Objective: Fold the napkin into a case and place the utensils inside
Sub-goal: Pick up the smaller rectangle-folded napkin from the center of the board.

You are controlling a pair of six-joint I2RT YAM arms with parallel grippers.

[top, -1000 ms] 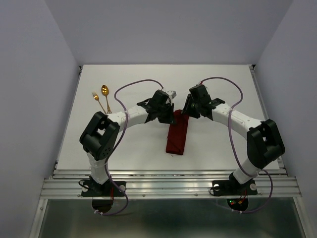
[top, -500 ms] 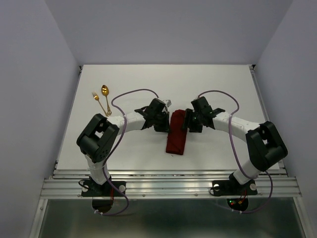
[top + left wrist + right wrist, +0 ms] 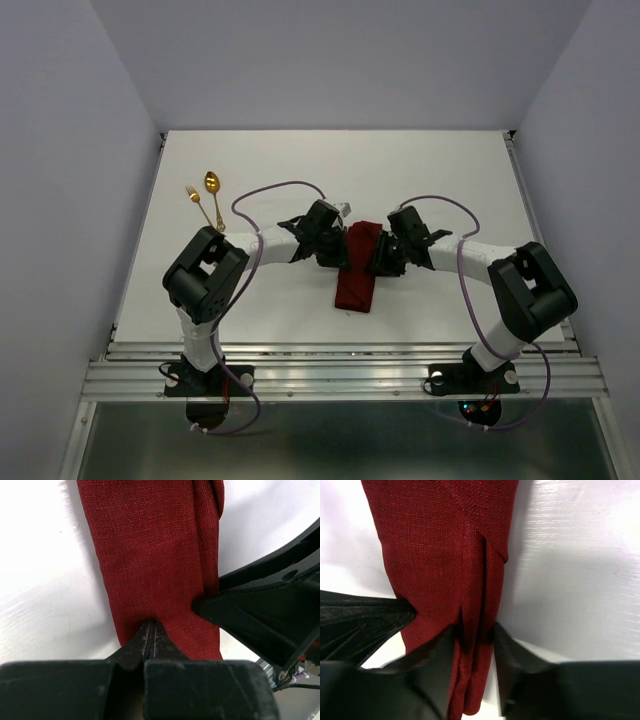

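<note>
The napkin (image 3: 355, 285) lies mid-table as a narrow dark red strip, its length running near to far. My left gripper (image 3: 340, 252) is shut, and its tips (image 3: 151, 624) press down on the cloth (image 3: 150, 555) near the strip's left edge. From the right, my right gripper (image 3: 378, 258) straddles the strip's right-hand fold. Its jaws (image 3: 472, 630) are closing on that rolled edge of the napkin (image 3: 435, 540). The gold spoon (image 3: 212, 185) and fork (image 3: 195, 198) lie far left at the back, apart from both grippers.
The white table (image 3: 450, 180) has a raised metal rail along its near edge (image 3: 340, 352). Purple cables loop over both arms. The two grippers sit close together across the strip, and the right one's black finger (image 3: 240, 615) shows in the left wrist view.
Both grippers have moved from the strip's far end toward its middle and dropped onto it. The right jaws narrowed on the right-hand fold. The far end of the napkin now shows.
</note>
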